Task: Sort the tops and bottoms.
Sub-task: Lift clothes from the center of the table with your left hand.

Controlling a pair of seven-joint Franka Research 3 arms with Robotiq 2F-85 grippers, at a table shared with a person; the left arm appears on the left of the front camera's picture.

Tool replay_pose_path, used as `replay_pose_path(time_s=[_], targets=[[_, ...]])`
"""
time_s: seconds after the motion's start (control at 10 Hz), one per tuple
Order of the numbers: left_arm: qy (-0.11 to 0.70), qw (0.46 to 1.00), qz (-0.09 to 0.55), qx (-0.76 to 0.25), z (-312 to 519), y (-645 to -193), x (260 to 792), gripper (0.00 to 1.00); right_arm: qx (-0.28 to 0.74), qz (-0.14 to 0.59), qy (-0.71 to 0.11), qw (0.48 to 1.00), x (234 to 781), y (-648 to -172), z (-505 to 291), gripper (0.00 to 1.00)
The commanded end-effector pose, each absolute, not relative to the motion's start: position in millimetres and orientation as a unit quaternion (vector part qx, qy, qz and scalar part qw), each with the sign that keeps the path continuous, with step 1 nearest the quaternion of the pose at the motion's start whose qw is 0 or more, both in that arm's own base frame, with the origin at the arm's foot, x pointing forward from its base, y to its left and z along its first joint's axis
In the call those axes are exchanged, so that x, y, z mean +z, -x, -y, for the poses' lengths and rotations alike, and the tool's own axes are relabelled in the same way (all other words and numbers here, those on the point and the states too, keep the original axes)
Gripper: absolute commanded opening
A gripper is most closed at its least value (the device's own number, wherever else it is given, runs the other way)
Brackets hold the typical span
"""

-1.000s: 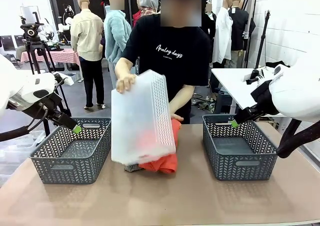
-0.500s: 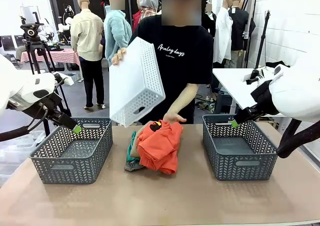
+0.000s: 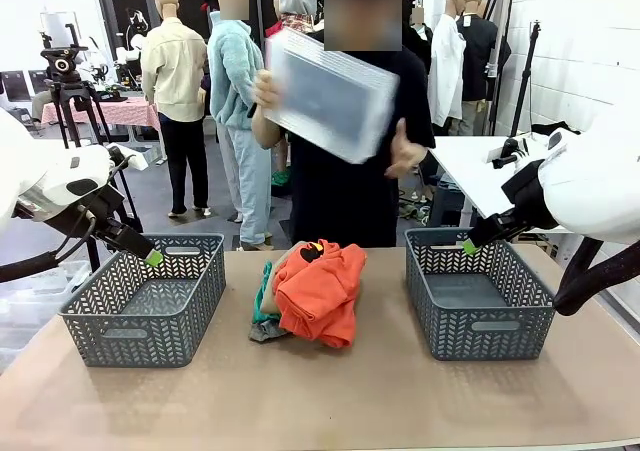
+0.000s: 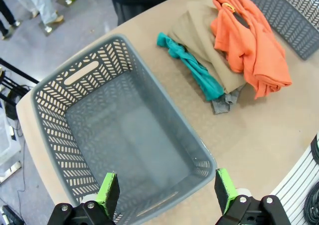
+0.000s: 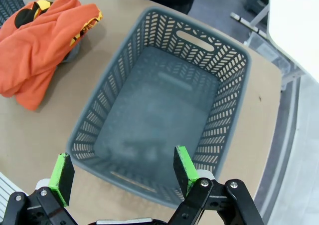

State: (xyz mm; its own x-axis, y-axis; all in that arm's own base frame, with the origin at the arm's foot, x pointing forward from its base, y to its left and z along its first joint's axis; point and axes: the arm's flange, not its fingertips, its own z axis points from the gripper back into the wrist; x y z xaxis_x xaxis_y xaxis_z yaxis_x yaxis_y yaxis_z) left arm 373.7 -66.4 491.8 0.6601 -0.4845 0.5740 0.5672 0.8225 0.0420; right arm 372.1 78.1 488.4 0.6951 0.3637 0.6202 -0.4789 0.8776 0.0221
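Clothes: orange cloth (image 3: 320,293) is lying on tan cloth (image 4: 198,39), teal cloth (image 4: 193,69) and grey cloth (image 4: 222,103), middle of the frame, on the counter (image 3: 350,406).
Left tool (image 4: 167,190): is hanging wide open, empty, over left basket (image 3: 110,336).
Right tool (image 5: 123,172): is hanging wide open, empty, over right basket (image 3: 500,349).

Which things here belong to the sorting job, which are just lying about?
Job: orange-red cloth garment, tan-beige cloth garment, teal-green cloth garment, grey cloth garment, left grey plastic basket, right grey plastic basket.
Other: white plastic crate the person holds, black tripod.

Garment pile (image 3: 318,293) centre — gaps to left basket (image 3: 140,301), right basket (image 3: 480,296); table (image 3: 350,411) front bare.
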Motion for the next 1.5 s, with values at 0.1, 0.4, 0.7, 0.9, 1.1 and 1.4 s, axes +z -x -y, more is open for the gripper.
replay_pose_path(time_s=[0.1, 0.4, 0.7, 0.9, 1.1, 1.4], targets=[[0.076, 0.907, 0.295, -0.292, 65.9, -373.4, 492.6, 1.00, 0.228, 0.318, -0.097, 0.915, 488.0, -373.2, -78.0, 1.00], [0.076, 0.907, 0.295, -0.292, 65.9, -373.4, 492.6, 1.00, 0.228, 0.318, -0.097, 0.915, 488.0, -373.2, -78.0, 1.00], [0.076, 0.907, 0.295, -0.292, 65.9, -373.4, 492.6, 1.00, 0.228, 0.318, -0.097, 0.915, 488.0, -373.2, -78.0, 1.00], [0.076, 0.907, 0.295, -0.292, 65.9, -373.4, 492.6, 1.00, 0.228, 0.318, -0.097, 0.915, 488.0, -373.2, -78.0, 1.00], [0.076, 0.907, 0.295, -0.292, 65.9, -373.4, 492.6, 1.00, 0.228, 0.318, -0.097, 0.915, 488.0, -373.2, -78.0, 1.00], [0.076, 0.907, 0.295, -0.292, 65.9, -373.4, 492.6, 1.00, 0.228, 0.318, -0.097, 0.915, 488.0, -373.2, -78.0, 1.00]])
